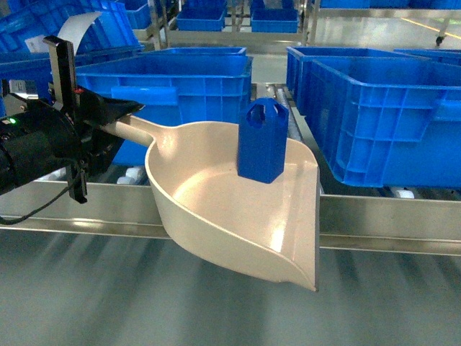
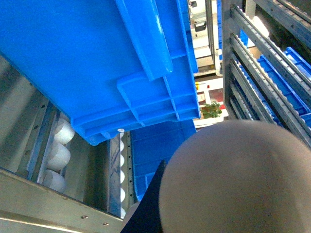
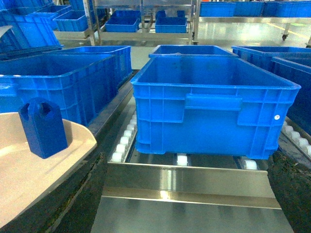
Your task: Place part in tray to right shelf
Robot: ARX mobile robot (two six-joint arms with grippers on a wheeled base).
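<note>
Nearest us, our left gripper [image 1: 119, 119] is clamped on the handle of the tray [image 1: 216, 209], holding the cream scoop out over the front rail of the shelf [image 1: 389, 220]; the right gripper's dark fingers [image 3: 291, 194] sit at the edges of its wrist view with nothing between them, so we read it as released. The part [image 1: 263, 140] stands upright on the tray floor toward the back wall, free of either hand. We judge it a light, stiff plastic block with hard facets, not fragile, but tall for its footprint and resting on a glossy, smooth floor, so it would likely slide or tip if we tilt the tray sharply. The arched loop at its top looks the natural place to pinch; its flat side faces would do as well. The tray itself seems rigid, though held by the handle alone its load hangs far from our grip. Beyond the rail, white rollers [image 3: 124, 141] run in rows, which we expect would let a small block roll or wedge. Big blue crates [image 3: 209, 104] fill much of the rack, with a gap between them. Farther back, more racks hold more crates.
</note>
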